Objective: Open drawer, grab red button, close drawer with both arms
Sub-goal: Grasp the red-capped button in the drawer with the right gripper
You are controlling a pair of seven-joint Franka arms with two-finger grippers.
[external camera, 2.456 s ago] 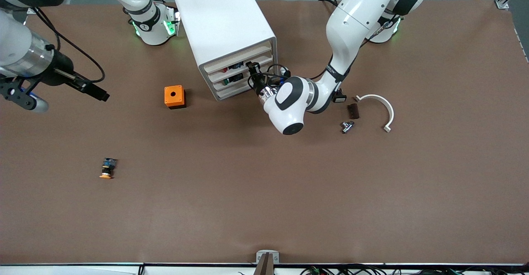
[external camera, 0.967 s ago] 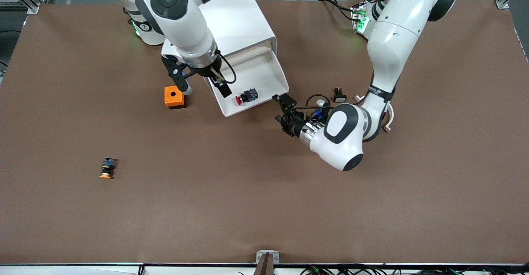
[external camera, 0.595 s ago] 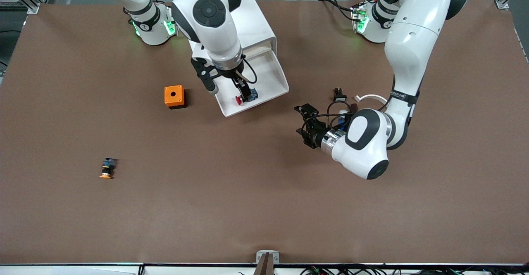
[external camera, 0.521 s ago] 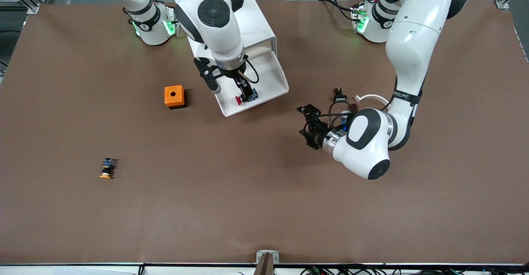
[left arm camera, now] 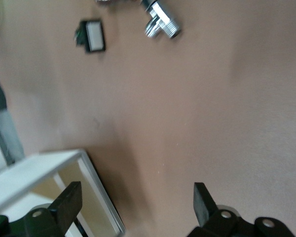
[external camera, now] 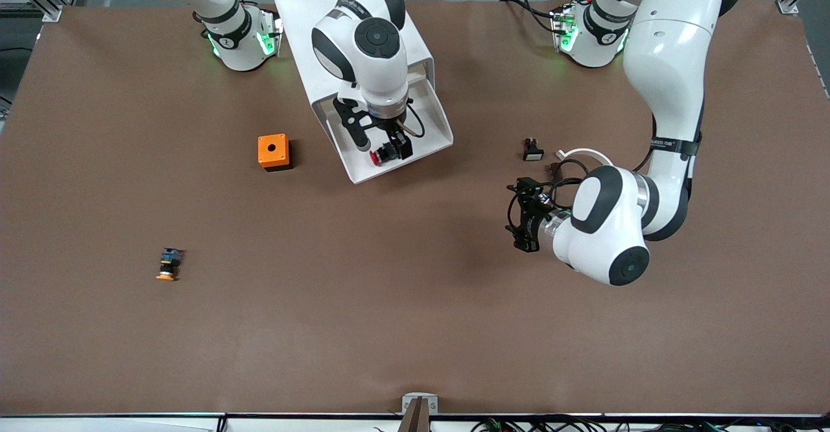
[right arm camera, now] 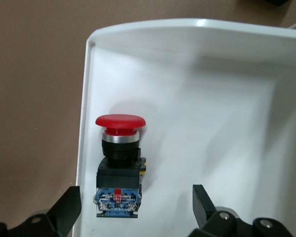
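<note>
Right gripper (external camera: 380, 148) hangs wide open over the button (right arm camera: 118, 163) lying in the pulled-out drawer (external camera: 433, 139), so it should drop straight, straddle the black body and close gently, while the left gripper (external camera: 522, 219), also open, waits over bare table

Drawer (external camera: 433, 135) pulled well out of the white cabinet (external camera: 337, 23), a wide shallow white tray, its front lip nearest the front camera. Inside, close to that lip, the button (right arm camera: 118, 158): red mushroom cap, black body, blue base, lying on its side on the tray floor, cap toward a side wall. Cap apparently just short of the drawer's wall.
</note>
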